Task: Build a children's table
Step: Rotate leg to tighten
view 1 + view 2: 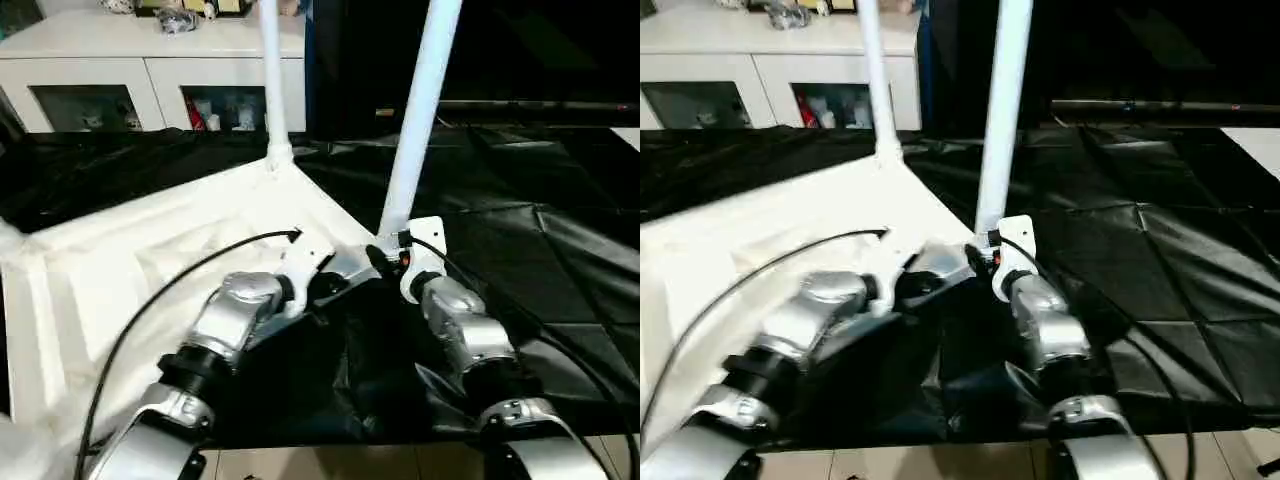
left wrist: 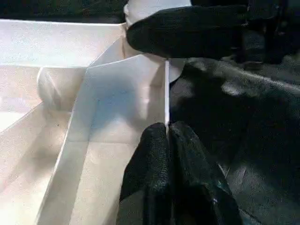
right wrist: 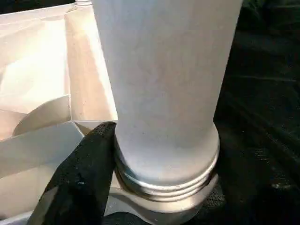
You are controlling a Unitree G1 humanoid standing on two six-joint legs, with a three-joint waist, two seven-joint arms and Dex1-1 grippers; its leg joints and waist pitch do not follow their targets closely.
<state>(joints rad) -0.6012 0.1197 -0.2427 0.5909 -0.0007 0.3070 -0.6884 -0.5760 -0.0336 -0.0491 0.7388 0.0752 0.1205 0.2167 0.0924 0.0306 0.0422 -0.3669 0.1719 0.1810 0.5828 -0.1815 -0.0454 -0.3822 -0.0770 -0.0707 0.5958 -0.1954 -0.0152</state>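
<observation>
The children's table [image 1: 150, 250] lies upside down on the black sheet [image 1: 520, 230], ribbed underside up, directly ahead of both arms. Nearest, the left gripper [image 2: 168, 136] is clenched on the thin upright rim [image 2: 167, 93] of the tabletop: one black finger sits inside the rim and one outside, with the white edge running straight away from the fingertips toward the corner. Just beyond, at that same corner, the right gripper [image 1: 400, 262] stands at the foot of the near leg [image 1: 420, 110]. Its visible finger [image 3: 82, 176] rests against the leg's threaded collar [image 3: 166, 173]; the opposite finger is hidden behind the tube, so a full grasp cannot be confirmed, though the jaws appear set about the tube's width. The leg's long axis rises nearly vertical from the fingers, leaning slightly, with thread still showing above the socket. Judgement: the leg is not fully seated, and the next move depends on turning about that upright axis while the left gripper steadies the rim. The right arm is the nearer one to the leg. Farther off, a second leg [image 1: 272, 80] stands in the far corner, and a white cabinet [image 1: 150, 75] lies behind.
</observation>
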